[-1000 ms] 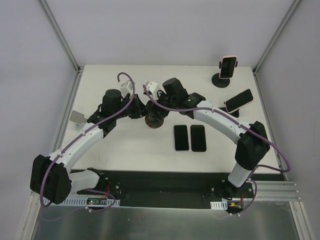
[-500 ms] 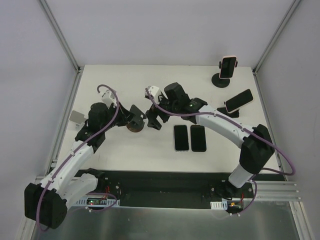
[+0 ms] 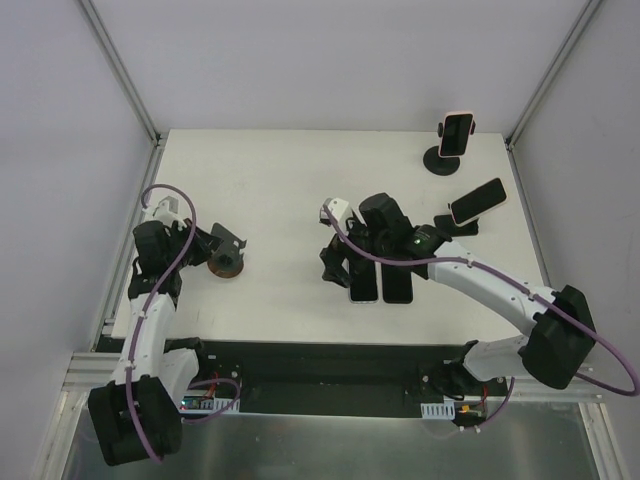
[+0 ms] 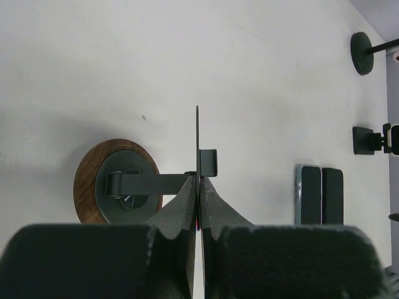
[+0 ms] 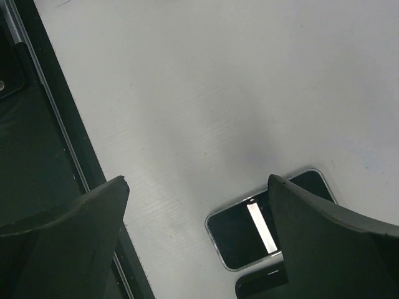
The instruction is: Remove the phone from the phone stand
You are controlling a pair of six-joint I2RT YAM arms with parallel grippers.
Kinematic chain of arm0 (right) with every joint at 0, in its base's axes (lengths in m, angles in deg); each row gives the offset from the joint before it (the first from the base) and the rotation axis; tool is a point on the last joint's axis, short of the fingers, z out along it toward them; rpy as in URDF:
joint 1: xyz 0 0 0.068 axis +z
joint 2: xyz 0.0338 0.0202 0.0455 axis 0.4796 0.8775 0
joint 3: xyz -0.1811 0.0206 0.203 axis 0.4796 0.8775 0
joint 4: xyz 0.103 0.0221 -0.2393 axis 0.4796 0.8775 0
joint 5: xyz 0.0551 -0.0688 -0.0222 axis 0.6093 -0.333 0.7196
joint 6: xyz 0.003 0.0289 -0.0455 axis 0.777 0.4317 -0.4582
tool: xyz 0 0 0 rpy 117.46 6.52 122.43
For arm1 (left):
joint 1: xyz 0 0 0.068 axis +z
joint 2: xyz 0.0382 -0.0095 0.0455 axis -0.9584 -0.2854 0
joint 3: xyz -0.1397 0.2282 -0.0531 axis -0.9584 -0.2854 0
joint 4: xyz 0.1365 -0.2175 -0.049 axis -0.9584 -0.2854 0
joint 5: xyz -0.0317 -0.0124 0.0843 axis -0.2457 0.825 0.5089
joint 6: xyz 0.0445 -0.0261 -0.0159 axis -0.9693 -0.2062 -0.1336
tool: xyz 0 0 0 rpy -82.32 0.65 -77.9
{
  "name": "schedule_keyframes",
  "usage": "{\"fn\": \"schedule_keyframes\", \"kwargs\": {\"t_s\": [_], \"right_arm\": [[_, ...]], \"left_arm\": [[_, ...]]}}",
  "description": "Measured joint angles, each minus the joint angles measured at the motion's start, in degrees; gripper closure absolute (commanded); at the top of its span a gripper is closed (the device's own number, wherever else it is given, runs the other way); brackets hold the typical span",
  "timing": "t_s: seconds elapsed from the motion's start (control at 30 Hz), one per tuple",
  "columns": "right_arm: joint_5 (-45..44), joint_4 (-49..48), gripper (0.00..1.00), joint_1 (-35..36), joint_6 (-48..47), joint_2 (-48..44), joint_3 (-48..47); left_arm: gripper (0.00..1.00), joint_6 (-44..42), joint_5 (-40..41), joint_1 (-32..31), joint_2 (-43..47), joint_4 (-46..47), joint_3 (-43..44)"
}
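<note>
The left arm has left the table's centre since the earlier view. The left arm has drawn the wood-base stand [image 3: 226, 262] out to the left side, and the right arm has swung nearer, over the flat phones [image 3: 397, 287].

Left gripper [image 4: 199, 190]: jaws together, clamped on the stand's thin plate [image 4: 197, 134], seen edge-on. The plate carries no phone.
Right gripper [image 5: 198, 187]: jaws wide apart, holding nothing, poised above the left phone of the pair.

Phones: two lie face up, side by side, right of centre, with long axes running near to far. A pink phone [image 3: 457, 134] stands upright in the far stand [image 3: 440, 160] at the far right corner, dark face toward the arms. Another phone [image 3: 477, 201] is propped aslant just nearer.

Assessment: this stand looks emptied and is being set aside. The next move probably calls for the left jaws to release the plate. One arm would then steady a loaded stand while the other lifts its phone out along its long axis.
</note>
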Motion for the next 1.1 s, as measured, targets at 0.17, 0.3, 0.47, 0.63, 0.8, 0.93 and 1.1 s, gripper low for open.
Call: {"fn": "schedule_keyframes", "kwargs": {"t_s": [0.17, 0.3, 0.47, 0.63, 0.8, 0.93, 1.1], "right_arm": [[-0.68, -0.07, 0.04, 0.0, 0.0, -4.46, 2.93], [-1.31, -0.09, 0.04, 0.0, 0.0, -7.06, 5.2], [-2.19, 0.02, 0.04, 0.0, 0.39, -8.39, 7.56], [-2.91, 0.09, 0.04, 0.0, 0.48, -8.9, 7.98], [-3.19, 0.09, 0.04, 0.0, 0.44, -9.46, 7.98], [-3.17, 0.11, 0.04, 0.0, 0.44, -9.46, 7.98], [-3.15, 0.11, 0.04, 0.0, 0.44, -9.44, 7.98]], "left_arm": [[1.0, -2.08, -4.76, 6.36, -5.53, 0.33, 0.02], [1.0, -2.45, -9.64, 10.71, -9.42, 1.73, 1.09], [1.0, -2.25, -16.17, 16.46, -14.45, 4.35, 1.84], [1.0, -2.23, -18.6, 18.69, -16.81, 7.02, 2.27], [1.0, -2.34, -19.04, 20.28, -17.25, 9.38, 2.27], [1.0, -1.81, -19.58, 20.57, -18.49, 12.13, 2.25], [1.0, 0.52, -22.08, 20.55, -19.89, 17.09, 0.74]]}}
